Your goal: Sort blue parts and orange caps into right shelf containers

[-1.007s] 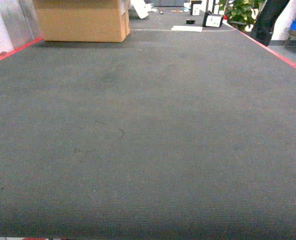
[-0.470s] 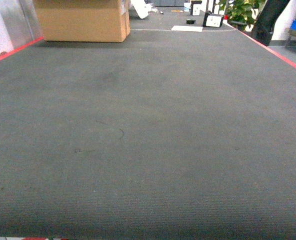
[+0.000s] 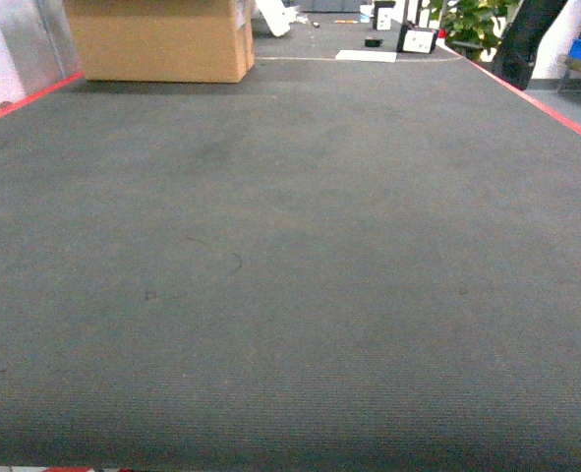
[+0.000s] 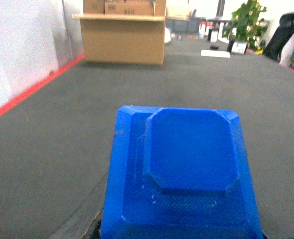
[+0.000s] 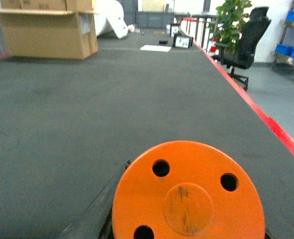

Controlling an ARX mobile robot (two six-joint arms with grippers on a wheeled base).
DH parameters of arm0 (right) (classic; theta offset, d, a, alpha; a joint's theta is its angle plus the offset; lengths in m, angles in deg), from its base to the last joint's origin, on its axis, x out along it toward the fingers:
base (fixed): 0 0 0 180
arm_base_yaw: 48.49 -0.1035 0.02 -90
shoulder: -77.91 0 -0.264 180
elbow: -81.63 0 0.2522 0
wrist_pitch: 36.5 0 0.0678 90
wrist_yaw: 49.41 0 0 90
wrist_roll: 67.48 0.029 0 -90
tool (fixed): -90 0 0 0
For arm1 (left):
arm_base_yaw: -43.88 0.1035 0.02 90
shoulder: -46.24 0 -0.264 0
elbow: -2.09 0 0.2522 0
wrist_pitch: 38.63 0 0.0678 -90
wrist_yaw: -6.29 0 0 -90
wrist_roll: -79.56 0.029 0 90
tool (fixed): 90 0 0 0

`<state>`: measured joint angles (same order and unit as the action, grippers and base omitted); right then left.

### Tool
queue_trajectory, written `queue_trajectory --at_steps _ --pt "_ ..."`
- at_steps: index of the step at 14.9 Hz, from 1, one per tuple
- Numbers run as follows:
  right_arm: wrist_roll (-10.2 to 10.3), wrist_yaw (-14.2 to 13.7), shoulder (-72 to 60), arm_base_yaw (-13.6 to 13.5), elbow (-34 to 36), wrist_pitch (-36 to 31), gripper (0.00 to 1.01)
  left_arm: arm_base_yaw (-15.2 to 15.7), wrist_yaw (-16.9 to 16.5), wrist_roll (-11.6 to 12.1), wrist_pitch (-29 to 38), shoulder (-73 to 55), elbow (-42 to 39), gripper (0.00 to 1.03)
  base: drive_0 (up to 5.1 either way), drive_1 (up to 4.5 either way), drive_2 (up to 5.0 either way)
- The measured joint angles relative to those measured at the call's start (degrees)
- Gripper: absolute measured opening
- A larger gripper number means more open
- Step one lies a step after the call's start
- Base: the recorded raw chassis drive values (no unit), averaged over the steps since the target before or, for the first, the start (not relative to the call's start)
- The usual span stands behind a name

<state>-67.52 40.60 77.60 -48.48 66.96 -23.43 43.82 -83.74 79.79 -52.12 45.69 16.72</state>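
From the head camera you face a wide dark grey carpet (image 3: 290,275) edged with red tape (image 3: 536,98), a cardboard box (image 3: 162,39) at the far left and a potted plant (image 3: 477,20) at the far right; neither arm appears here, and a shelf with blue crates shows at the top right corner. In the left wrist view a blue part (image 4: 179,174) fills the lower frame close under the camera; the jaws are hidden, so you cannot tell how they stand, and a loose hold could drop it on the carpet. In the right wrist view an orange cap (image 5: 186,194) with round holes sits just as close, jaws again hidden, an office chair (image 5: 244,45) beyond the tape.
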Motion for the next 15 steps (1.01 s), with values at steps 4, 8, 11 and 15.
queue_trajectory --at_steps 4,8,11,15 --pt "0.0 0.0 0.0 0.0 0.2 1.0 0.45 0.0 0.0 0.0 -0.7 0.0 0.0 0.44 0.0 0.0 0.0" --pt "0.0 0.0 0.0 0.0 0.2 1.0 0.45 0.0 0.0 0.0 -0.7 -0.1 0.0 0.44 0.0 0.0 0.0" --pt "0.0 0.0 0.0 0.0 0.2 1.0 0.45 0.0 0.0 0.0 -0.7 -0.1 0.0 0.44 -0.2 -0.15 -0.2" --pt "0.0 0.0 0.0 0.0 0.2 1.0 0.45 0.0 0.1 0.0 -0.7 -0.1 0.0 0.44 -1.7 -1.68 -1.7"
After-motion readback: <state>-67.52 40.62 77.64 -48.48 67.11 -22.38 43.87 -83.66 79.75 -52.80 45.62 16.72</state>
